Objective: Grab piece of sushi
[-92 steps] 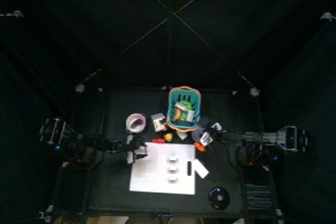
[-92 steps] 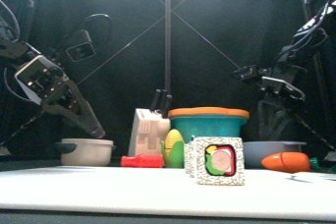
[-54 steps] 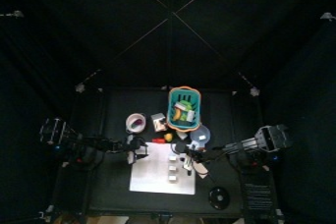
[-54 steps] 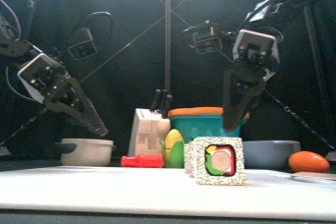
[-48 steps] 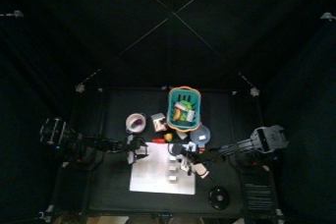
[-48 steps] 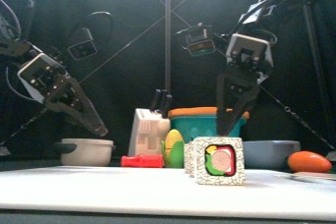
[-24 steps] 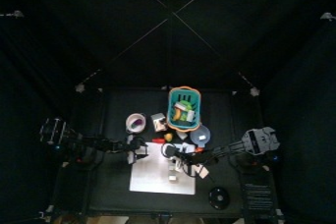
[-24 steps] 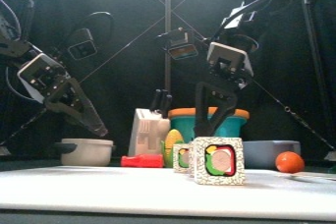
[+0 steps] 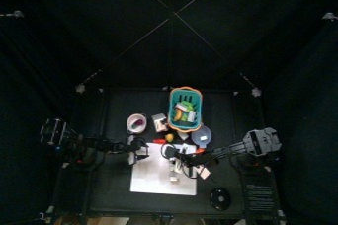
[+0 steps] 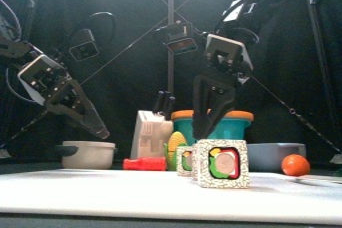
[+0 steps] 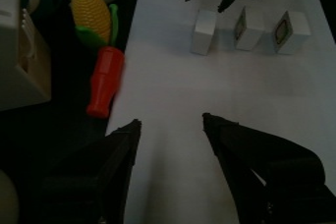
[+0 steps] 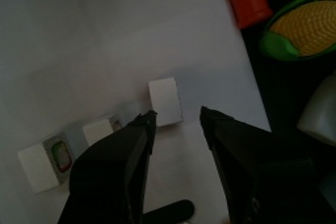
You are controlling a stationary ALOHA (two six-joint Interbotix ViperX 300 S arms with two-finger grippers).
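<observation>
Three sushi pieces stand in a row on a white board [image 9: 148, 178]. In the front view one sushi piece [image 10: 222, 164] stands near, with another [image 10: 185, 160] behind it. My right gripper [image 10: 203, 132] hangs open over the board's far side. In the right wrist view my right gripper [image 12: 176, 116] has its jaws apart just above the end sushi piece [image 12: 164, 98], not touching it. Two more pieces [image 12: 98, 133] lie beyond. My left gripper [image 11: 168, 125] is open and empty over the board's left end, apart from the sushi row [image 11: 246, 29]; it also shows in the front view [image 10: 94, 127].
A teal basket [image 10: 221, 122] stands behind the board, with a corn cob [image 11: 92, 17], a red item [image 11: 105, 79] and a white carton [image 10: 150, 132] to its left. A white bowl [image 10: 88, 154] is at the left. A grey bowl [image 10: 274, 155] and an orange carrot [image 10: 295, 164] are at the right.
My right arm has swung in from the right over the far side of the board, above the sushi row. My left arm has not moved.
</observation>
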